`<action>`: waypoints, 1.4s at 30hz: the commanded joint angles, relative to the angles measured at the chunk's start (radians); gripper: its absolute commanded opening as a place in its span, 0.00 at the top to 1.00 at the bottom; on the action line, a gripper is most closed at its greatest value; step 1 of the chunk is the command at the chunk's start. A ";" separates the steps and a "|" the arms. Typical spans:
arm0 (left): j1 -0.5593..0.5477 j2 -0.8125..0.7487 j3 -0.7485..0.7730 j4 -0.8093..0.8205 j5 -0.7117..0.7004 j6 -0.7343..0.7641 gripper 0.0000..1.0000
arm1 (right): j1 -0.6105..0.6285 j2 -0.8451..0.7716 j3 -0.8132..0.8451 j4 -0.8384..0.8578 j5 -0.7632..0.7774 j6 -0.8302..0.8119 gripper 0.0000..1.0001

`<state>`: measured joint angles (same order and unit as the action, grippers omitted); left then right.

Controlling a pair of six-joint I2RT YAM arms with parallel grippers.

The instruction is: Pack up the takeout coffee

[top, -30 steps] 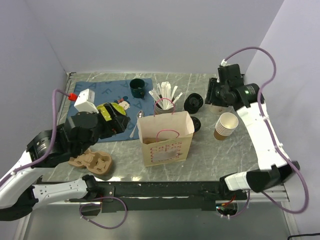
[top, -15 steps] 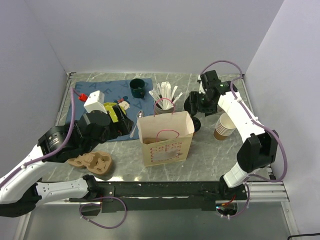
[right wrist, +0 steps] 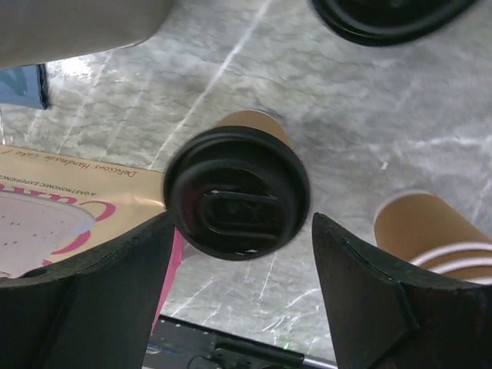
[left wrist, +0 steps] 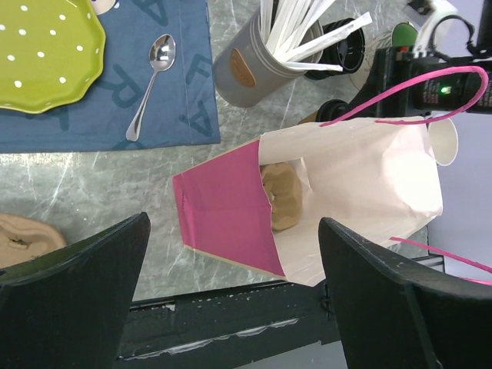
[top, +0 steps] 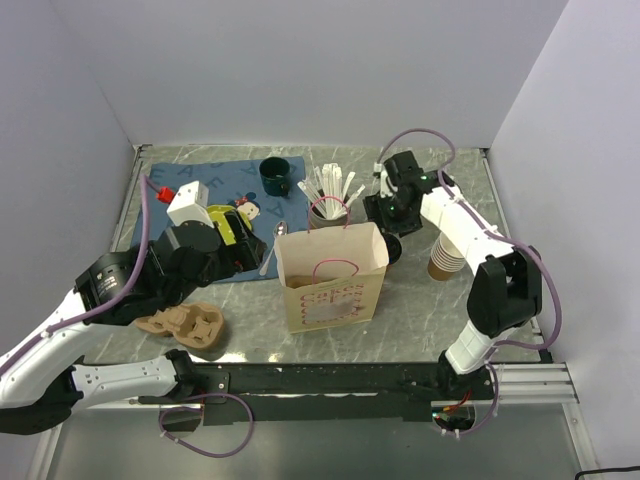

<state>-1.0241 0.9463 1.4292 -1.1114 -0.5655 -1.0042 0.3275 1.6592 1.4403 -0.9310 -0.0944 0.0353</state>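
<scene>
The right tool (right wrist: pixel 240 231) hangs wide open over the takeout coffee (right wrist: pixel 237 192), one finger on either side of its lid. The coffee stands on the table (right wrist: pixel 369 115) just beside the paper bag (right wrist: pixel 69 192). The left tool (left wrist: pixel 234 227) hovers wide open to the left of the bag.

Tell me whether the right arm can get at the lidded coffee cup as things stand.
Probably yes. The right gripper hangs open above the coffee cup, fingers either side of its lid, nothing between. The paper bag stands close on one side.
</scene>
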 commanded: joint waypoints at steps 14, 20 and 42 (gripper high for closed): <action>0.002 -0.012 0.079 0.005 -0.047 0.047 0.03 | 0.051 0.051 -0.027 0.037 0.142 -0.026 0.23; 0.004 -0.011 0.068 0.015 -0.051 0.050 0.03 | 0.076 0.021 0.005 0.014 0.156 -0.008 0.23; 0.002 -0.015 0.048 0.045 -0.065 0.073 0.03 | 0.131 0.004 0.040 -0.022 0.182 0.012 0.21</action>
<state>-1.0241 0.9394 1.4796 -1.1034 -0.6037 -0.9508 0.4583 1.6955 1.4372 -0.9188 0.0891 0.0303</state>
